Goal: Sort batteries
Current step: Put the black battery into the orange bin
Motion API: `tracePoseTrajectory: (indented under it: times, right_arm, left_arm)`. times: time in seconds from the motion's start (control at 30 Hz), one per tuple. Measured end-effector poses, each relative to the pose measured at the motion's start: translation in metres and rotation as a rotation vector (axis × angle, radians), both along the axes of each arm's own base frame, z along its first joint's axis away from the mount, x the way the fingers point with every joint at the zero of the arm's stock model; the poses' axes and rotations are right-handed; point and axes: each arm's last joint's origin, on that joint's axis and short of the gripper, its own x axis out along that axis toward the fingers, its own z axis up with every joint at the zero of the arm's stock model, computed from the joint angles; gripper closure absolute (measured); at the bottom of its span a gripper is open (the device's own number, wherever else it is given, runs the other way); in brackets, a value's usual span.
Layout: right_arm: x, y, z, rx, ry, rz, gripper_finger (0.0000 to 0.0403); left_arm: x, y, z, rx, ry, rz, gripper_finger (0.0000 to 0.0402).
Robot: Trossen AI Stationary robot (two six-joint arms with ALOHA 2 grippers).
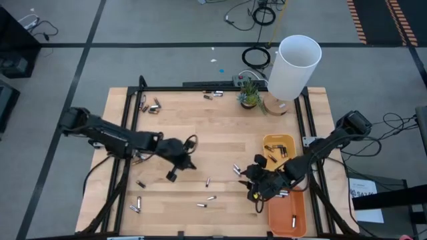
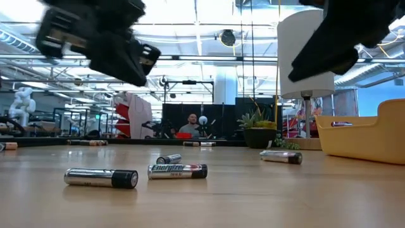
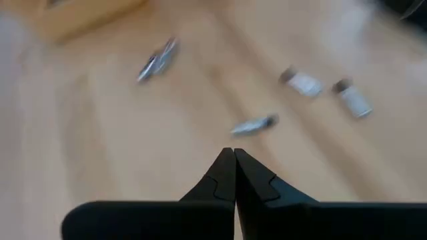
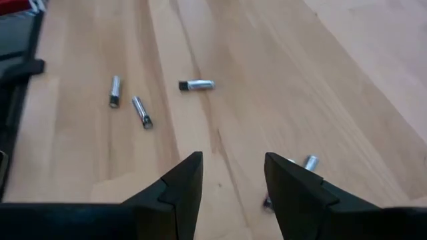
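The left wrist view is blurred, yet the left gripper (image 3: 234, 160) is seen pressed together, empty, above bare table (image 1: 220, 140). The right gripper (image 4: 233, 170) is spread, nothing between its fingers, beside the orange tray (image 1: 287, 213) at four o'clock. Batteries (image 1: 209, 197) are scattered toward six o'clock; "Energizer" is read only in the low view, where a lamp (image 2: 307, 57) is partly hidden

Table (image 1: 220, 137): batteries (image 1: 207, 181) lay scattered across the near centre, others at the far left corner.
Trays: yellow tray (image 1: 279, 146) stood at the right edge, orange tray (image 1: 288, 212) just nearer.
Lamp (image 1: 293, 67): far right, plant (image 1: 249, 92) to its left.
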Motion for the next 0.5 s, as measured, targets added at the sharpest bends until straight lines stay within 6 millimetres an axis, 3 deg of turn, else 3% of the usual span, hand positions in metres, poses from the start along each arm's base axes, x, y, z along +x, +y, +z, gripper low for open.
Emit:
tracePoseTrajectory:
  times: [0.2,0.5]
  right_arm:
    - [0.021,-0.002,-0.008,0.019,-0.041,0.086,0.025]
    - [0.05,0.01,-0.022,0.101,-0.21,0.235,0.025]
  left_arm:
    - [-0.007,-0.039,-0.02,-0.134,-0.125,-0.127,0.0401]
    - [-0.001,-0.092,-0.05,-0.165,0.002,-0.233,0.0401]
